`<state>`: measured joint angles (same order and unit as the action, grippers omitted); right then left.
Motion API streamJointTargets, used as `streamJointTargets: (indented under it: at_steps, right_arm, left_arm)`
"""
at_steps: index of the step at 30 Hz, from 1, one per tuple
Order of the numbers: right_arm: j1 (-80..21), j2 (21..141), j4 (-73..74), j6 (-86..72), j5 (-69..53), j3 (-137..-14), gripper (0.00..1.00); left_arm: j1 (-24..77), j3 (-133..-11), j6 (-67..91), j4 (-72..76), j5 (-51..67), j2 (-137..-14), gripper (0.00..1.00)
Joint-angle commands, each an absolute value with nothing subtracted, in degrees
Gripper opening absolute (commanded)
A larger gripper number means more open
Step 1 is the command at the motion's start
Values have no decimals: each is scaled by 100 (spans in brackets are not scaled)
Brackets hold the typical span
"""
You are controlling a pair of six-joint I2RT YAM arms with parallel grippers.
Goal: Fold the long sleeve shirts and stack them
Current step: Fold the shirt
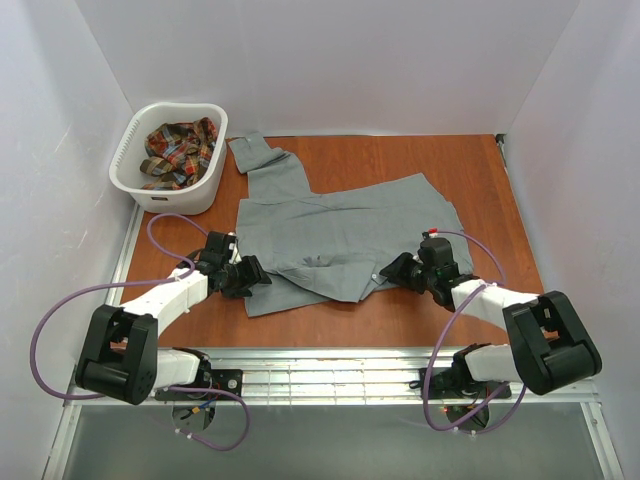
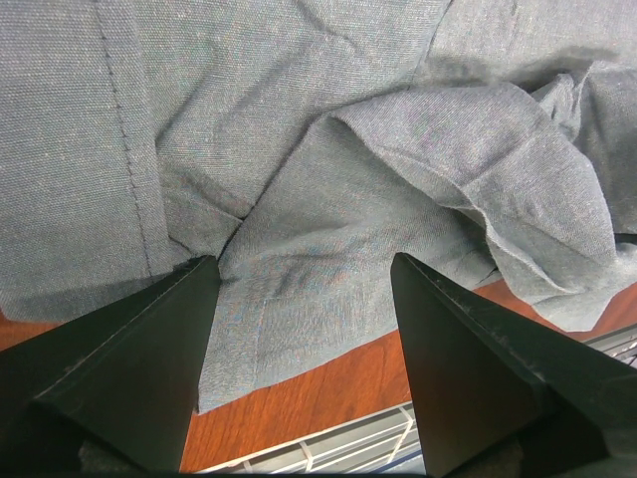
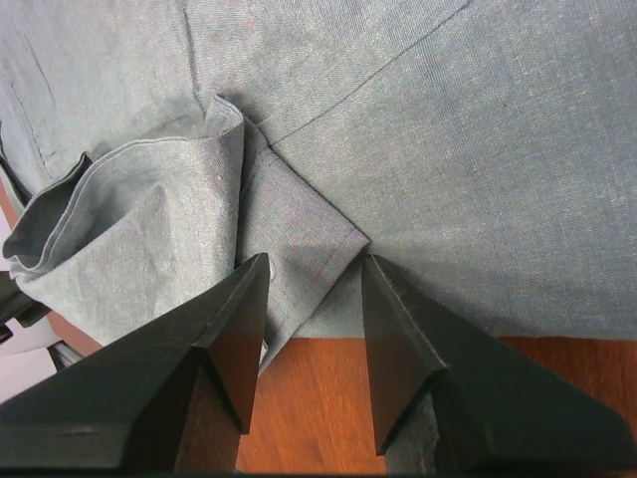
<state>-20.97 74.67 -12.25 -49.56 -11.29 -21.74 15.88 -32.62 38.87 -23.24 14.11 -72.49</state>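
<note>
I list: grey shirt [image 1: 340, 235] spread out; left gripper [image 1: 258, 273] released at its near-left hem; right gripper [image 1: 384, 277] released, half-spread, at its near-right hem; plaid shirt [image 1: 180, 150] beyond its left, in basket [image 1: 170, 200].

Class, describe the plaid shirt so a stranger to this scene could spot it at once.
On the wooden table, at its far left corner, stands a white laundry basket. The plaid shirt lies crumpled inside it, checked red, green and yellow, unlike the plain grey shirt spread on the table.
</note>
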Motion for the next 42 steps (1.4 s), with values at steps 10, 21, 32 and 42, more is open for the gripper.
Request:
streamJointTargets:
  at_steps: [10, 21, 32, 42]
  right_arm:
    - [-2136, 7840, -1397, -4913, -1151, -2408, 10]
    - [-2127, 7085, -731, -4158, -844, -2865, 1]
    - [-1442, 7171, 729, -2594, 536, -3989, 1]
    - [-888, 8559, 2090, -1671, 1326, -5597, 1]
  left_arm:
    - [1591, -3199, 3876, -2294, 1441, -7093, 67]
    - [1600, -3146, 3929, -2303, 1362, -7101, 67]
    - [1600, -3147, 3902, -2364, 1257, -7075, 67]
    - [1600, -3129, 3876, -2443, 1160, -6988, 67]
